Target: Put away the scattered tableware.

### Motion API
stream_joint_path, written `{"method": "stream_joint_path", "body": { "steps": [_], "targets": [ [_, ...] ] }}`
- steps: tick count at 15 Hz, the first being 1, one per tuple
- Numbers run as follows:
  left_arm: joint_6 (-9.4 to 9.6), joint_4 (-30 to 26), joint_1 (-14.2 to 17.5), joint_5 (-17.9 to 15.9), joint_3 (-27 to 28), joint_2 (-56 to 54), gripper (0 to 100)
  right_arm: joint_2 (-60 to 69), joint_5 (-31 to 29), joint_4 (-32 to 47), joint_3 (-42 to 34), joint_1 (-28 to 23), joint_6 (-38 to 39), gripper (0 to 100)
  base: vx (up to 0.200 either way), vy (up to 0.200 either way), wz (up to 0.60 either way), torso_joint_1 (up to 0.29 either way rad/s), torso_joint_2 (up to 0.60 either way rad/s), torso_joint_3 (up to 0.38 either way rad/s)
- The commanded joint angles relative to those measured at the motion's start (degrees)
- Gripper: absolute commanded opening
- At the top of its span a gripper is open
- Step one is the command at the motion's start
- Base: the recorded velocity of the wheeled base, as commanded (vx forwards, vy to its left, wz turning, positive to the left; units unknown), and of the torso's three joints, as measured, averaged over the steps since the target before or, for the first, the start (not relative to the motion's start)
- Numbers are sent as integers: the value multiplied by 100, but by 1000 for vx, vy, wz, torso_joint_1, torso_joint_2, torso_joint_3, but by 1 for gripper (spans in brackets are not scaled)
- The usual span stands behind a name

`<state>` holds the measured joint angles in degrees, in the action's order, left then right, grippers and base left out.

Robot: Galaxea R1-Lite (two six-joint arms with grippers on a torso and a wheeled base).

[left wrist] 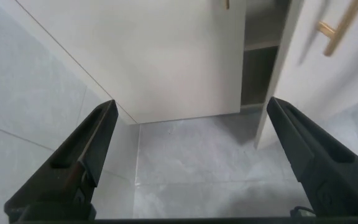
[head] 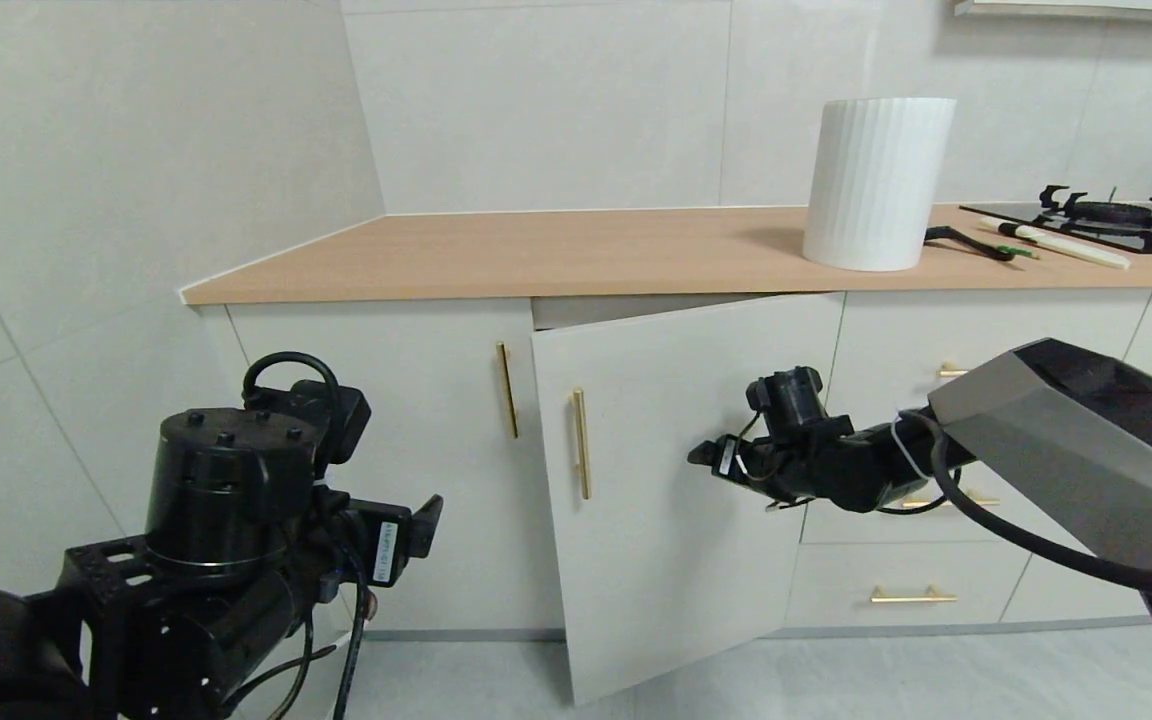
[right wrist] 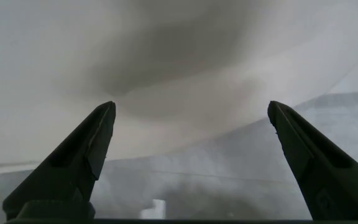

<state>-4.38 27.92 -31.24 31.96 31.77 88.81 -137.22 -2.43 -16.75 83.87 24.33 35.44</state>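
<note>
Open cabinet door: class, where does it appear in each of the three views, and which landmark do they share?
Head view: door at centre, swung ajar.
Left wrist view: door beside the dark cabinet opening, gold handle on it.
Right wrist view: pale surface close ahead, likely the door.
Shared landmark: grey floor.

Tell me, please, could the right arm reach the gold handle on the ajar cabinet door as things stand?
Probably yes: the right gripper hangs open before the cabinet door, and nothing stands between it and the gold handle.
</note>
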Motion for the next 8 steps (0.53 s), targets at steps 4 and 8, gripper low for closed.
{"method": "stream_joint_path", "body": {
  "steps": [4, 8],
  "targets": [
    [-98, 12, 4, -6, -4, -21, 100, -473, -56, 31, 789, 1, 851, 100, 0, 0, 0, 0, 0, 0],
    [-222, 12, 92, -6, 31, 14, 100, -745, -91, 225, 1342, -25, 1334, 100, 0, 0, 0, 0, 0, 0]
  ]
}}
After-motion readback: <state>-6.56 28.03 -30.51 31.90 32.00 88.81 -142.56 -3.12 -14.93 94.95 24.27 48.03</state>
